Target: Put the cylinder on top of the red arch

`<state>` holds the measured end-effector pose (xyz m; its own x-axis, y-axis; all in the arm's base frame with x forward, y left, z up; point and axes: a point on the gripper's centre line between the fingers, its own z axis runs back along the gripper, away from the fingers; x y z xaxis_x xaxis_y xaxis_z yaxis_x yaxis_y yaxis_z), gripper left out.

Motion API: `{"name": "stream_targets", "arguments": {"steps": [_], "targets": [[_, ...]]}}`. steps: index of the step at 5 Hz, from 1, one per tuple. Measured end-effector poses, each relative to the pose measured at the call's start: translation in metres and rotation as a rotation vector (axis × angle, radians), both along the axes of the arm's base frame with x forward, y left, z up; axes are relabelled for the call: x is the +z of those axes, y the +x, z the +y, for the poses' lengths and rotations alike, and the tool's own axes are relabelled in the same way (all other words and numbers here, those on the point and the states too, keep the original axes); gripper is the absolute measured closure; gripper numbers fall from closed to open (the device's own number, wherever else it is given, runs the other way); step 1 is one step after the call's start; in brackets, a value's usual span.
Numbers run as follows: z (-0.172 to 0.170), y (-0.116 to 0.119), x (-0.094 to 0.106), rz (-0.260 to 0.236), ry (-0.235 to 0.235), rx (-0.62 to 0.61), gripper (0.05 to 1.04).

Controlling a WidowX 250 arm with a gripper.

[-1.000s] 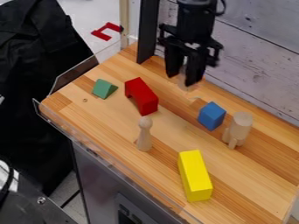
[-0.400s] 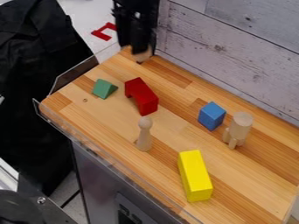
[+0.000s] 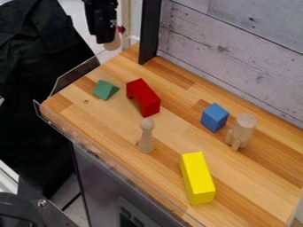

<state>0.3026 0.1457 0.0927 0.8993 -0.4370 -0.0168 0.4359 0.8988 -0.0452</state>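
The claw (image 3: pixel 106 40) hangs at the far left, above and just outside the far left corner of the tabletop (image 3: pixel 172 133). It is gripping the pale wooden cylinder (image 3: pixel 112 44), whose rounded lower end pokes out below the fingertips, so the task's piece is in the air, well apart from the red arch (image 3: pixel 148 95). A bit of something red (image 3: pixel 121 29) shows just right of the claw.

The arch sits on the far left part of the wood, its hollow showing along its left side. Just left of it, apart, is the green wedge (image 3: pixel 105 90). Nearer, around the middle, a round-headed peg (image 3: pixel 146 137) stands upright. To the right are the blue block (image 3: pixel 215 117) and, just beside it, an upright wooden piece with small legs (image 3: pixel 242 128). The long yellow block (image 3: pixel 197 178) lies on the near side, well apart from the arch.

A clear guard (image 3: pixel 112 159) runs along the near left edge, and a clear panel (image 3: pixel 75 74) rises at the far left edge, between the wedge and the outside. Right of the claw, a black post (image 3: pixel 149 33) stands upright at the far edge; beyond that edge, a whitish plank wall (image 3: pixel 237 53) runs down to the right. Between post and arch lies a stretch of wood, and the arch's top carries nothing.
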Motion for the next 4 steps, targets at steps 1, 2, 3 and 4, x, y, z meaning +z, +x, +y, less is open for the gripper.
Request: {"name": "stream_targets", "arguments": {"steps": [1,2,3,4], "targets": [[-0.002,-0.017,-0.017,0.044,-0.038,-0.100,0.596],[-0.011,-0.029,-0.014,0.041,-0.059,-0.156,0.596],[-0.018,-0.036,-0.018,0.055,-0.083,-0.161,0.596],[-0.026,-0.038,-0.022,0.070,-0.085,-0.164,0.596]]}}
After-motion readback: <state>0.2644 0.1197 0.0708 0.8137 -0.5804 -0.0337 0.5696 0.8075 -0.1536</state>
